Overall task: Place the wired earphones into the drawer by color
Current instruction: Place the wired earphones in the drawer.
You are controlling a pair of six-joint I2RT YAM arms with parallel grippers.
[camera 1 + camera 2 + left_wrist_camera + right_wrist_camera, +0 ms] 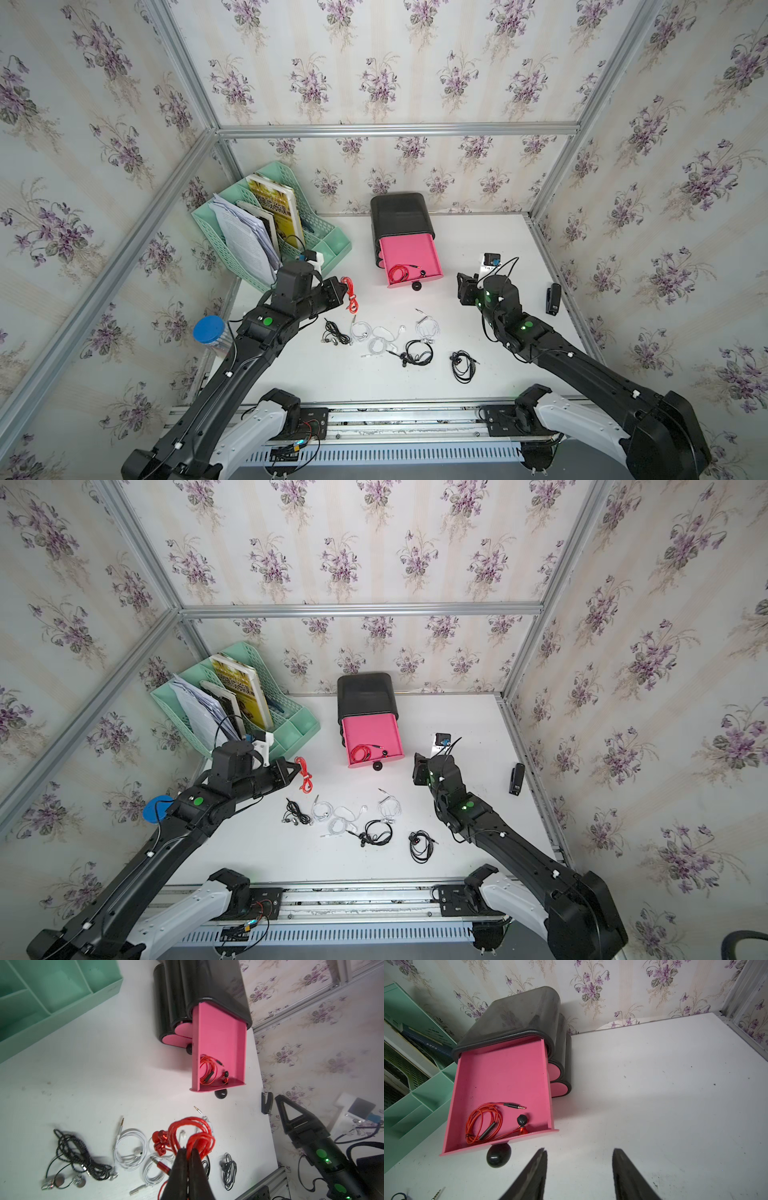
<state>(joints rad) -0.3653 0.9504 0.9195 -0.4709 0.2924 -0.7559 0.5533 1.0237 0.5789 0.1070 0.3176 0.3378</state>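
One red earphone bundle (193, 1136) hangs pinched in the closed left hand (188, 1150) over the bench (291, 374) — a second red set (483, 1124) lies in the open pink drawer (500, 1076). White bundles (122, 1138) and black bundles (83, 1159) lie on the bench; the right hand (579, 1150) stands half-wide, empty.

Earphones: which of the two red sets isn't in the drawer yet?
The red set clamped in the shut left hand, hanging clear of the drawer. The other red set already lies coiled inside the open pink drawer.
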